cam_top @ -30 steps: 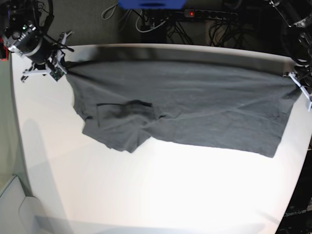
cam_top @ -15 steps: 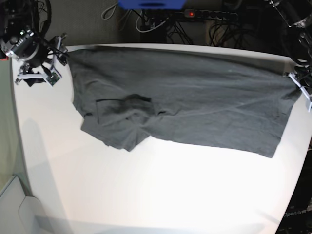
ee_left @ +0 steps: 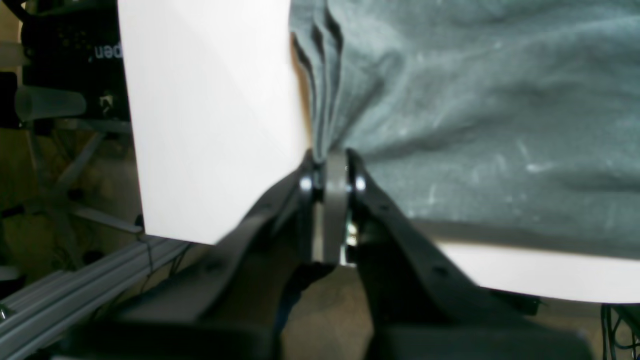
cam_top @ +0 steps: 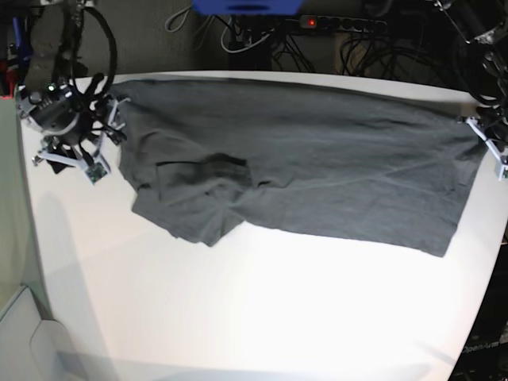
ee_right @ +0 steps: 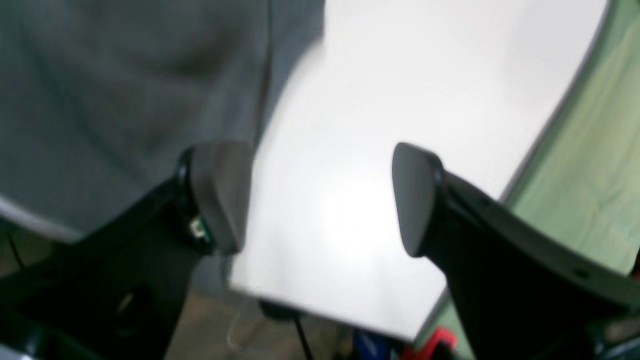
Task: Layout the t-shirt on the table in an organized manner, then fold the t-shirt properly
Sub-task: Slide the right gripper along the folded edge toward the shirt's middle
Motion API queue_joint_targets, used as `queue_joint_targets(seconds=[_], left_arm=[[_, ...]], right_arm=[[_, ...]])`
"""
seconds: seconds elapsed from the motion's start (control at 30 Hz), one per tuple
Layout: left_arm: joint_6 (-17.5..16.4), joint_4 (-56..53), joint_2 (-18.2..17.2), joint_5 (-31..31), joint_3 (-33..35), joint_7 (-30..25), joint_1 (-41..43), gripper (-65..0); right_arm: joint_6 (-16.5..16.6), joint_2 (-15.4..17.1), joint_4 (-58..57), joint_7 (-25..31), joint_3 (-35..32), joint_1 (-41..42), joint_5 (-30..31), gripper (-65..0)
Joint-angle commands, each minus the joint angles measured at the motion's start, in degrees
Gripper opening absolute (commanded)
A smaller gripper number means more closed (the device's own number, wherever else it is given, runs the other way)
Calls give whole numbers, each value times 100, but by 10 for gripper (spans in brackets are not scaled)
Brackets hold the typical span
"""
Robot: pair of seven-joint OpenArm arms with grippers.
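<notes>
Pinching the t-shirt hem at the table's right edge, the left gripper stayed clamped; the right gripper hung spread, holding nothing.

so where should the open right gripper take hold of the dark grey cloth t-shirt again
Probably the bunched, doubled-over corner of the dark grey cloth t-shirt nearest it, approached from the bare white table side. The folded layers there need spreading flat, and the right gripper is open beside that edge. The left gripper holds the opposite end.

Dark bg behind: power strip w/ red light, tangled cables, blue box.
</notes>
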Motion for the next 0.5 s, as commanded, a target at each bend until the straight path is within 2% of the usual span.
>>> queue_joint_targets(seconds=[0.0, 0.23, 0.47], left_arm=[[30, 112, -69, -26, -16, -76, -64, -643], [30, 112, -34, -26, -16, -76, -64, -643], [30, 112, -34, -18, -16, -76, -117, -644]], right_arm=[[-23, 3, 69, 22, 42, 21, 13, -205], [-23, -445, -265, 31, 42, 188, 13, -205], [-23, -507, -705, 49, 50, 205, 13, -206]])
